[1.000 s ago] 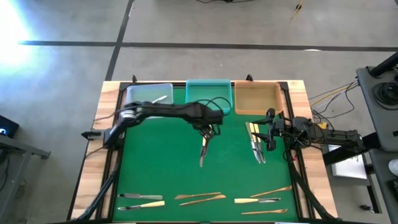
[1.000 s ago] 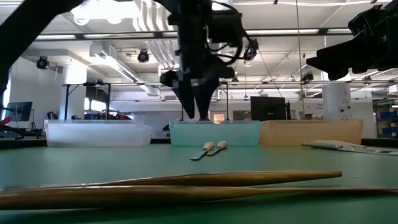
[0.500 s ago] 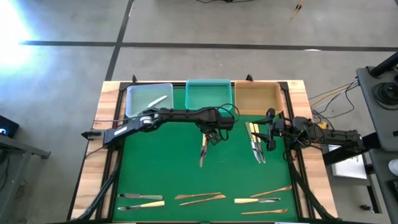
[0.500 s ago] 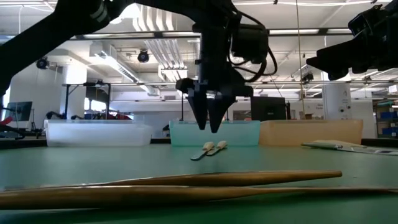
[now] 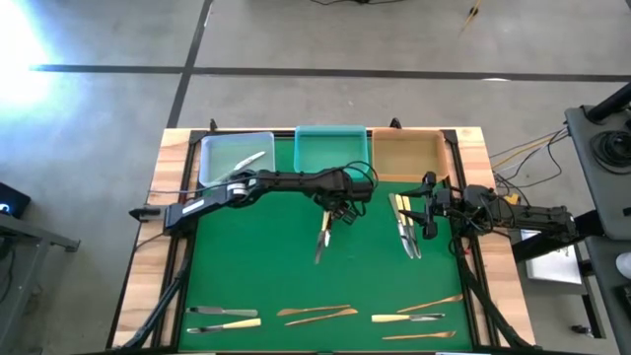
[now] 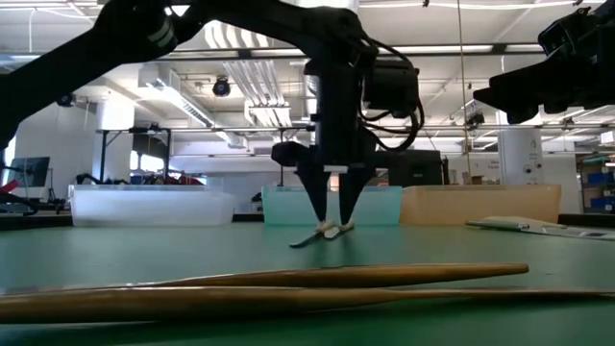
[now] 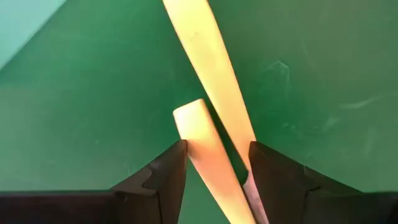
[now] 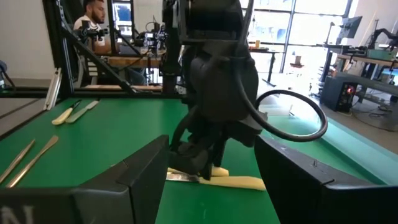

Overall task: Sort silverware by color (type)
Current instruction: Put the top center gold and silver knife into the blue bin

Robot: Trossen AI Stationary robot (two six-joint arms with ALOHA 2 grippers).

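Two cream utensils [image 7: 211, 68] lie side by side on the green mat [image 5: 256, 266] at mid-table, with silver blades. My left gripper [image 6: 332, 223] points straight down over their far ends, open, one fingertip on each side of the cream handles [image 7: 202, 143]. My right gripper [image 5: 430, 209] waits open and level at the table's right side, next to more silver and cream silverware [image 5: 405, 229]. Other utensils, silver, cream and tan [image 5: 317, 314], lie in a row along the near edge. My left gripper comes from above with its fingers [image 7: 165, 174] across the two cream handles, down near the mat. One finger stands right at the edge of the shorter handle [image 7: 189, 134]; I cannot tell whether it touches.
Three trays stand along the far edge: a clear one [image 5: 219, 170] holding one utensil, a teal one [image 5: 332, 133] and a tan one [image 5: 406, 176]. Two long tan utensils [image 6: 288, 284] lie close to the low camera. A person shows in the room beyond the table [image 8: 93, 18].
My left gripper has come down from above the mat until its fingertips stand around the cream utensils' far ends, shifting a little toward the table's right and rolling about its own axis. The utensils have not moved.
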